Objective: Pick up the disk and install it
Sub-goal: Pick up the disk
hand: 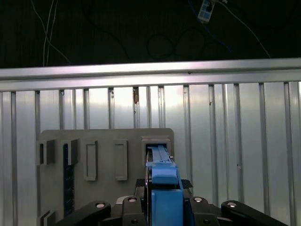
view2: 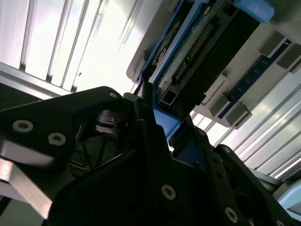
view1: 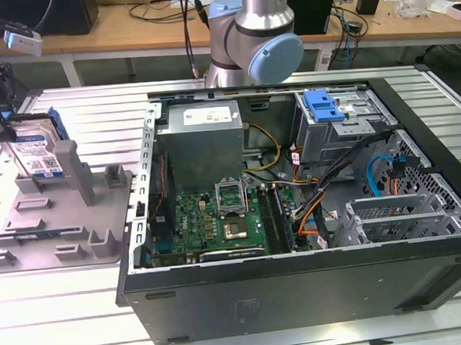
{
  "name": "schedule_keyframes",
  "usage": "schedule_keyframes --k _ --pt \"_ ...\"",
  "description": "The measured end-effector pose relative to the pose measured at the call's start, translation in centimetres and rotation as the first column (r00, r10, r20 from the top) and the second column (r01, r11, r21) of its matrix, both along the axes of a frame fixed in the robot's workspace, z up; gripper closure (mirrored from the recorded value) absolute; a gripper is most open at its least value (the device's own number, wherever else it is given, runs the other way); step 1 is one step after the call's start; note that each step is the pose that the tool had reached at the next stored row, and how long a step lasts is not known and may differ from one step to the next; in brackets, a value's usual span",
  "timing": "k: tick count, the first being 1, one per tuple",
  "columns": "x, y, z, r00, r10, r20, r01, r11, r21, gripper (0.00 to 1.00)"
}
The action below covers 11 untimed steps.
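The disk (view1: pixel 40 153) is clenched by its blue plastic frame between the jaws of the gripper (view1: pixel 5 130), which close on its upper edge. In both wrist views the blue frame sits tight between the black jaws. The disk stands on edge, its thin side up and its long axis close to upright. Its flat labelled face is turned toward the exterior camera. The label is white and blue, with print too small to read. The disk's lower edge is down at a slot in the grey holder (view1: pixel 100 219); it sits in the slot. The holder lies on the slatted metal table (view1: pixel 67 323) just beside the open computer case (view1: pixel 300 285), on the exterior view's left, so the disk is outside the case and well apart from its drive bays. Inside the case are a grey metal box (view1: pixel 205 139) with a white sticker, a green circuit board (view1: pixel 218 220) and a bare blue bracket (view1: pixel 324 104). The arm (view1: pixel 257 38) rises behind the case.
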State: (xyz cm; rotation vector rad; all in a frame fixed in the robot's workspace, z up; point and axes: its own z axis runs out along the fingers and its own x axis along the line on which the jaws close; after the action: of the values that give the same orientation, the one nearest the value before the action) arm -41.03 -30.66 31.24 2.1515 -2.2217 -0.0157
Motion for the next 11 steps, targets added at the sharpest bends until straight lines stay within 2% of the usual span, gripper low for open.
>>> schedule_keyframes --k 4,6,11 --pt "0.0 0.03 0.83 1.0000 0.002 0.0021 -0.002 1.0000 0.0000 0.63" --pt "0.0 0.05 1.70 1.0000 0.003 0.0047 -0.003 1.0000 -0.0001 0.63" --pt "0.0 0.11 2.92 1.0000 0.004 0.0079 -0.004 1.0000 0.0000 0.63"
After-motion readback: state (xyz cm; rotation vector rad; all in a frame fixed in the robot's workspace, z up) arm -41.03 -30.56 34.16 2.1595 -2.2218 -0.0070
